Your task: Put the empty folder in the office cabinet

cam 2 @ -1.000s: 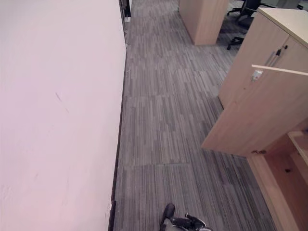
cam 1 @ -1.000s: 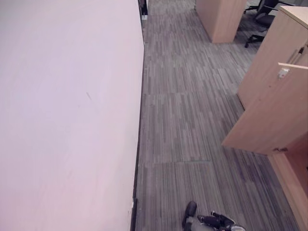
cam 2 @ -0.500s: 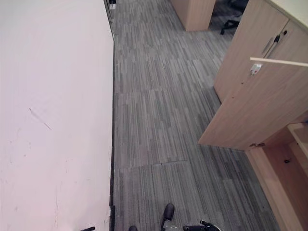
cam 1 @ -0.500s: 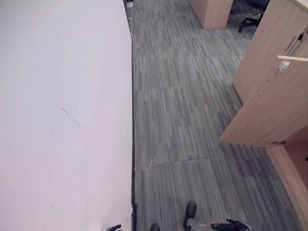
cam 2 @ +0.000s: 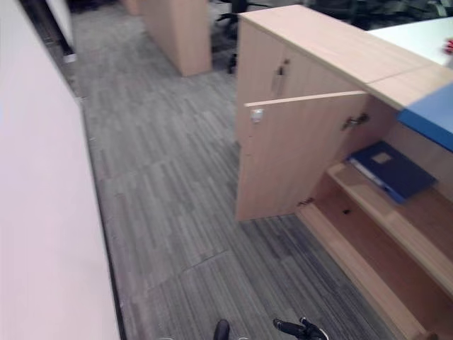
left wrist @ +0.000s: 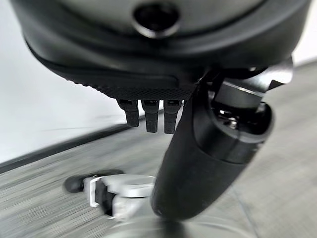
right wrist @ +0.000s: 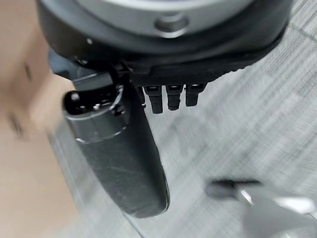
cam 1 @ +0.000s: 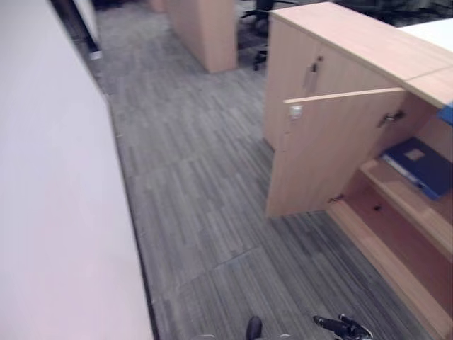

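- Office cabinet (cam 2: 311,53): a light-wood unit standing on the grey striped carpet (cam 1: 191,191), to my right and ahead of me; its top is flat and bare on the far part.
- Cabinet door (cam 2: 297,152): swung open toward me, standing at an angle to the cabinet front, with a small pale fitting near its upper corner on the side away from the hinge.
- Shelves (cam 2: 396,227): two wooden levels show inside the open compartment — an upper shelf and the cabinet's bottom board below it.
- Folder (cam 2: 391,170): a dark blue folder lies flat on the upper shelf inside the open compartment, a pale label on its cover; whether it is empty I cannot tell.
- Blue object (cam 2: 430,120): a brighter blue flat shape sits at the cabinet's upper edge, above the folder; what it is I cannot tell.
- Wall (cam 1: 49,212): a plain pale surface runs along my left side, meeting the carpet at a dark skirting strip.
- Further wooden unit (cam 1: 205,32): stands farther back on the carpet, well apart from the open cabinet; an office chair (cam 1: 258,14) shows just beyond it.
- My left hand (left wrist: 198,163): thumb extended, fingers (left wrist: 151,116) straight in a row — it grips nothing, with carpet and wall beyond it.
- My right hand (right wrist: 124,158): thumb extended, fingers (right wrist: 171,96) straight and apart from it, nothing between them; carpet lies beyond, and light wood beside the thumb.
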Robot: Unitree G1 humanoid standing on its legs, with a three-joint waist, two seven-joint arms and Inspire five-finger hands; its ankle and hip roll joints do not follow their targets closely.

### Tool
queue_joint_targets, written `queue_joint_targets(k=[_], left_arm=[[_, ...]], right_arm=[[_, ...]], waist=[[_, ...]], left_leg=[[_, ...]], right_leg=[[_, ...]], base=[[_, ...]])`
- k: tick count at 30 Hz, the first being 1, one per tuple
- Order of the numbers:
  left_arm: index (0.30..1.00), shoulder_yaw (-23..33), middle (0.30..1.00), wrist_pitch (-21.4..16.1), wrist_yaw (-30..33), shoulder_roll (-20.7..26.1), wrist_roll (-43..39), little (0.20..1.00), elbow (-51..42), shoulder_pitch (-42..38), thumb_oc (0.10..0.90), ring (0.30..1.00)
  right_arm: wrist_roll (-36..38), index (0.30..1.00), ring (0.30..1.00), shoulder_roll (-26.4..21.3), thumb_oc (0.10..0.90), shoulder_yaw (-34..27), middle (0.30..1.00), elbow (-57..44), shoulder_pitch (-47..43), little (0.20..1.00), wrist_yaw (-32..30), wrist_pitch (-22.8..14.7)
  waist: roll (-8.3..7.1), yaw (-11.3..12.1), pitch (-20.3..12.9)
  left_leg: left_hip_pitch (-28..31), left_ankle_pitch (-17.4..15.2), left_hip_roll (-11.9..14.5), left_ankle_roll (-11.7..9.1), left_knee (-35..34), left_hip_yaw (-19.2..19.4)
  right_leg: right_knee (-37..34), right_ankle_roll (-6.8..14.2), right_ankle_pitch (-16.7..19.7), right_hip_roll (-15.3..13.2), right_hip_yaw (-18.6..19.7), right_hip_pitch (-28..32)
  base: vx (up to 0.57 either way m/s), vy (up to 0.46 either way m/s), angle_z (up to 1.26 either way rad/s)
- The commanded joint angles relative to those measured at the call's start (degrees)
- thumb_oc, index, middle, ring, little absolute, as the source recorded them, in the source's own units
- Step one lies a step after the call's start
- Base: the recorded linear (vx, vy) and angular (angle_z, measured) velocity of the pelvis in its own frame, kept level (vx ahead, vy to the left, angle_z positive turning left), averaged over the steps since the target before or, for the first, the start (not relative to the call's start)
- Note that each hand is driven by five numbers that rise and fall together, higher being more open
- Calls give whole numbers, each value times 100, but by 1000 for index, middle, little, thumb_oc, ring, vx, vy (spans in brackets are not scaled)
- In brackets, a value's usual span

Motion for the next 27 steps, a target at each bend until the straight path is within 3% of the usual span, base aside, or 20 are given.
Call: queue_joint_targets(k=[1, 3, 6, 7, 8, 12, 14, 16, 19, 20, 23, 24, 27], left_arm=[[900, -256, 900, -259, -83, -24, -73, 900, -569, -311, 800, 900], [900, -266, 900, -272, -123, 14, -170, 900, -819, -241, 800, 900], [900, -258, 900, -278, -229, 24, -307, 900, -947, -146, 800, 900], [900, -258, 900, -278, -229, 24, -307, 900, -947, -146, 800, 900], [900, -259, 900, -261, -241, 13, -364, 900, -894, -147, 800, 900], [900, -100, 900, -250, -290, -91, -493, 900, -515, -112, 800, 900], [900, -54, 900, -243, -299, -130, -466, 900, -264, -83, 800, 900], [900, 9, 900, -238, -297, -131, -323, 900, 87, -33, 800, 900], [900, 38, 900, -226, -289, -124, -249, 900, 163, -10, 800, 900], [900, 67, 900, -226, -264, -108, -146, 900, 278, 5, 800, 900], [900, 132, 900, -169, -267, -72, 6, 900, 444, -3, 800, 900], [900, 132, 900, -169, -267, -72, 7, 900, 445, -4, 800, 900], [900, 175, 900, -141, -280, -37, 50, 900, 519, -3, 800, 900]], right_arm=[[198, 900, 900, -356, 800, -149, 900, 87, 143, 900, -72, -55], [192, 900, 900, -404, 800, -157, 900, 68, 193, 900, -60, -95], [183, 900, 900, -441, 800, -124, 900, 19, 198, 900, -73, -159], [183, 900, 900, -441, 800, -124, 900, 19, 198, 900, -73, -159], [172, 900, 900, -408, 800, -75, 900, -7, 168, 900, -97, -181], [89, 900, 900, -341, 800, 57, 900, -89, 81, 900, -25, -187], [63, 900, 900, -300, 800, 81, 900, -91, 81, 900, -8, -173], [46, 900, 900, -217, 800, 76, 900, -41, 96, 900, 64, -114], [20, 900, 900, -198, 800, 79, 900, -32, 83, 900, 86, -88], [-3, 900, 900, -167, 800, 66, 900, -22, 74, 900, 122, -57], [-80, 900, 900, -89, 800, 52, 900, -101, 30, 900, 204, -29], [-80, 900, 900, -88, 800, 52, 900, -102, 31, 900, 203, -28], [-119, 900, 900, -37, 800, 115, 900, -305, -57, 900, 217, -49]], waist=[[-175, 215, 347], [-197, 319, 412], [-16, 448, 430], [-16, 448, 430], [77, 552, 469], [243, 689, 350], [278, 693, 231], [245, 661, 61], [245, 670, -11], [249, 674, -123], [334, 622, -241], [331, 627, -242], [427, 591, -144]], left_leg=[[-100, 254, -397, 612, -921, 191], [-284, 315, -633, 590, -1757, -67], [-444, 1193, -946, 400, -3529, -801], [-444, 1193, -946, 400, -3529, -801], [-624, 1478, -1046, 350, -4161, -1219], [-423, 1728, -1130, 299, -4363, -1834], [-219, 1818, -1148, 343, -4285, -1857], [23, 1612, -1185, 477, -4172, -1613], [43, 1512, -1205, 538, -4133, -1513], [99, 1347, -1261, 628, -4092, -1358], [252, 1012, -1371, 792, -3990, -1016], [249, 1008, -1372, 793, -3986, -1009], [446, 791, -1369, 862, -3885, -747]], right_leg=[[-199, 1133, -230, -596, 157, 233], [-215, 1197, -232, -585, 399, 367], [-290, 1241, -294, -343, 770, 626], [-290, 1241, -294, -343, 770, 626], [-243, 1188, -390, -178, 1107, 771], [-185, 1154, -551, 69, 1801, 962], [-194, 1190, -629, -4, 2015, 1088], [-151, 1318, -738, -234, 2252, 1184], [-119, 1384, -750, -307, 2358, 1160], [-10, 1501, -780, -446, 2460, 1099], [591, 1783, -771, -701, 2423, 828], [606, 1783, -780, -701, 2430, 818], [1454, 1923, -574, -950, 2030, 359]], base=[[36, 42, -97], [105, 82, -95], [212, 90, -111], [272, 93, -89], [256, 95, -99], [312, 162, -142], [289, 212, -180], [238, 248, -93], [174, 202, -81], [186, 237, -56], [200, 273, -56], [132, 229, -82], [64, 139, -46]])
